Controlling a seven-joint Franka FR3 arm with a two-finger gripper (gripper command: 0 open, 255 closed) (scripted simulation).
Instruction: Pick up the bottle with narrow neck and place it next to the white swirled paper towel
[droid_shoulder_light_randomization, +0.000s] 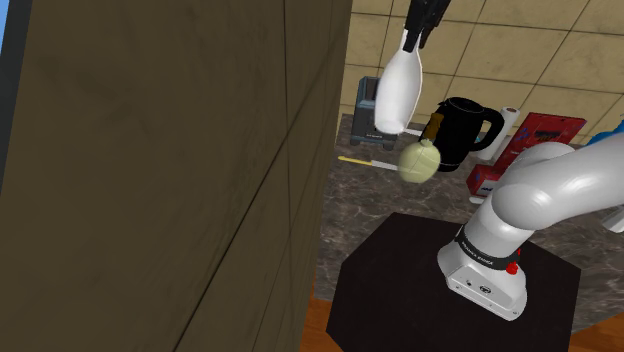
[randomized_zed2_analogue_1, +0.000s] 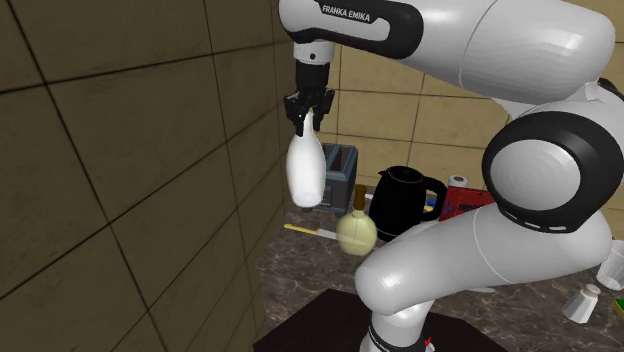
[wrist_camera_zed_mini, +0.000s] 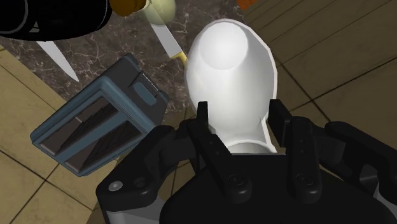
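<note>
Bottle (droid_shoulder_light_randomization: 398, 92) glossy, smooth white; counter (droid_shoulder_light_randomization: 360, 205) polished marble look; claw (wrist_camera_zed_mini: 240, 130) matt black.

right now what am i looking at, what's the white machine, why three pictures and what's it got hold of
The white machine is a robot arm standing on a black box. One picture looks down over its shoulder, another is taken from close beside it, and the third comes from a camera on its hand. Its black jaws are shut on the narrow neck of a white bottle, which hangs in the air above a dark marbled counter. On the counter are a black kettle, a blue-grey toaster, a round pale green flask, a knife and a white paper towel roll.
</note>
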